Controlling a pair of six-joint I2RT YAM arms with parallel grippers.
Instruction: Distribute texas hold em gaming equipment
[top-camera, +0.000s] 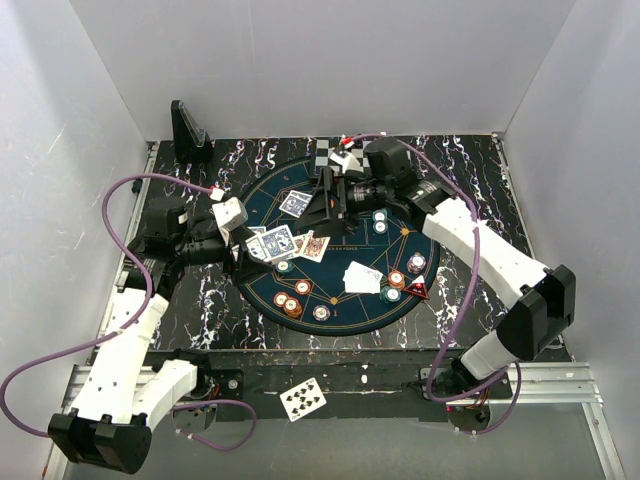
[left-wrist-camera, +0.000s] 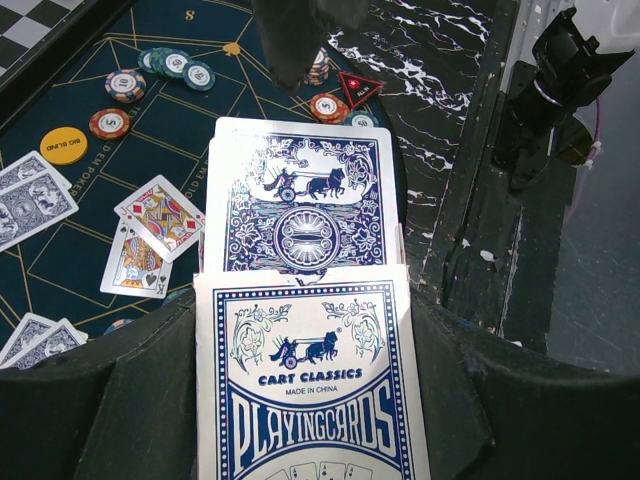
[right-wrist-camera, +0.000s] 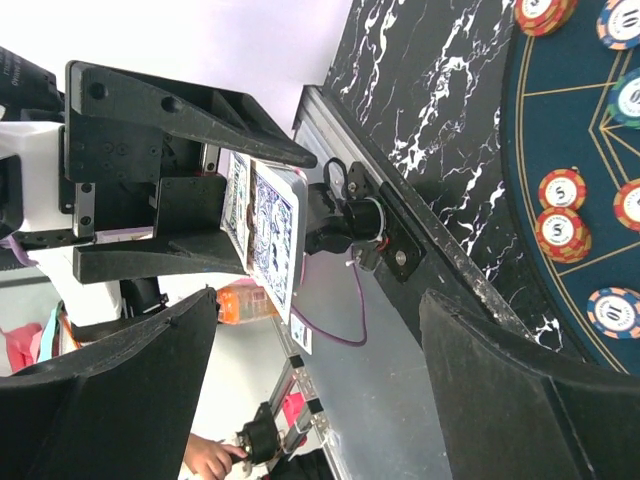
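Left gripper (left-wrist-camera: 300, 330) jaws closed on card box (left-wrist-camera: 310, 390) printed "CART CLASSICS / MADE IN CHINA / PLAYINGCARDS"; blue-backed cards (left-wrist-camera: 300, 200) stick out of its mouth over round mat (top-camera: 395, 232). Right gripper (right-wrist-camera: 320, 390) jaws spread wide, holding nothing. Left wrist view alone reads yellow disc (left-wrist-camera: 63, 145) "BIG BLIND", orange chips (left-wrist-camera: 110, 123) "5", red triangular marker (left-wrist-camera: 359, 87). Top view shows face-up card (top-camera: 302, 398) off mat, on desk (top-camera: 480, 190) near edge between arm bases. Right wrist view catches box edge-on.
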